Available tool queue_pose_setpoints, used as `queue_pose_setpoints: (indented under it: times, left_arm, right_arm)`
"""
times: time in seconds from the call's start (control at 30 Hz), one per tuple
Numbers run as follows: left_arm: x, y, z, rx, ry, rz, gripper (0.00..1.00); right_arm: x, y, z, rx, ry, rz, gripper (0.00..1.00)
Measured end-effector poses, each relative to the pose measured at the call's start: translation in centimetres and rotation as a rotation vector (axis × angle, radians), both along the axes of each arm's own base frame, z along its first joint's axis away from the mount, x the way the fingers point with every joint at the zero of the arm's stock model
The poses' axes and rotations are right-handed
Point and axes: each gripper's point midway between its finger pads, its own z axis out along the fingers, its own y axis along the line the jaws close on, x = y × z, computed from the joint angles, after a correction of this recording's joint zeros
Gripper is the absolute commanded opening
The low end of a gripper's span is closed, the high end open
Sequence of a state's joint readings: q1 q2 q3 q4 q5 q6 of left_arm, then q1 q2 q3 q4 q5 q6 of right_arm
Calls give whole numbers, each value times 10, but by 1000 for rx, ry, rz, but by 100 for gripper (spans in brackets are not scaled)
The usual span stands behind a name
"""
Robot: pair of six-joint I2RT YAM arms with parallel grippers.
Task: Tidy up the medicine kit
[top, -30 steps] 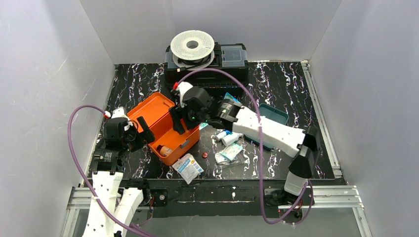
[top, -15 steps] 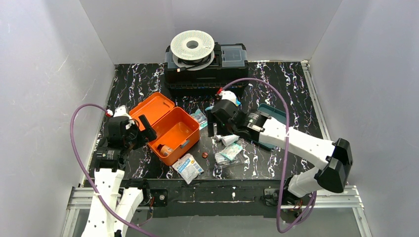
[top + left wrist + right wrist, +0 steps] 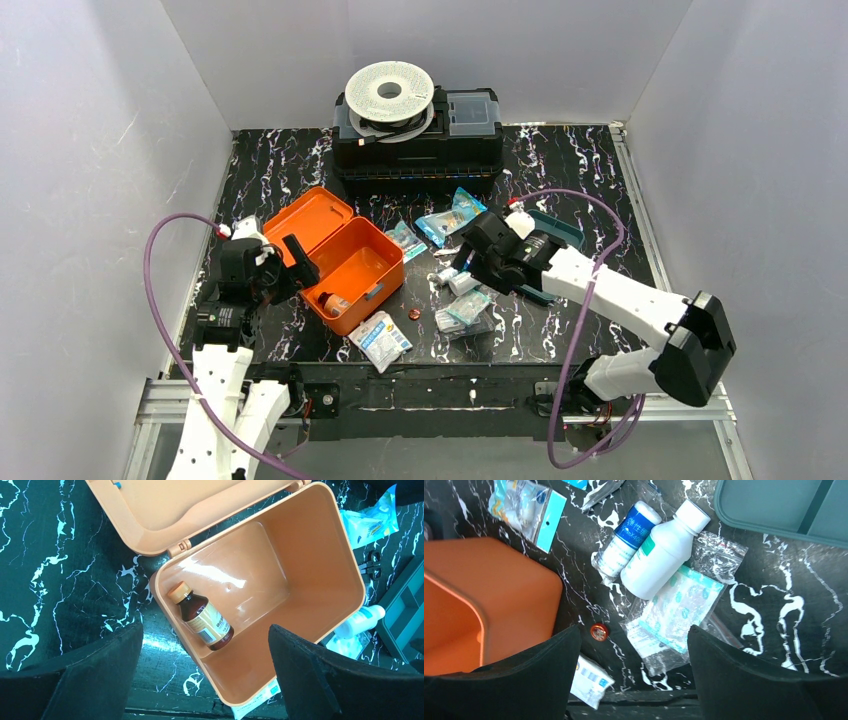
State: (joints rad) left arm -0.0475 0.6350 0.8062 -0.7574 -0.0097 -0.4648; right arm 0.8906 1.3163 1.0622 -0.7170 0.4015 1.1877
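Medicine kit [image 3: 345,262] sits open on the surface, right under the left jaws, which are wide apart. The right jaws are wide apart too; the white bottle [image 3: 664,550] lies just ahead of them, slanted, with the kit to their left

Bench [image 3: 560,160]: black top, white marble veining | walls: plain white panels, left [image 3: 100,120], back [image 3: 430,40], right [image 3: 740,150] | aluminium rail [image 3: 648,240] along bench's right edge | light: even, diffuse

"弹性绷" on blue-white roll [image 3: 626,537]
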Motion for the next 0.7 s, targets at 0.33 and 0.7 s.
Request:
queue_pose_setpoints:
  times: [0.33,0.7]
  left_arm:
    - [-2,-8,-4,-6,10,-35,96]
    - [-3,-14,-4,-8,9,-64,96]
  right_arm:
    - [12,5,-24,77,102,-212,81]
    - [19,1,-49,104,180,-342,79]
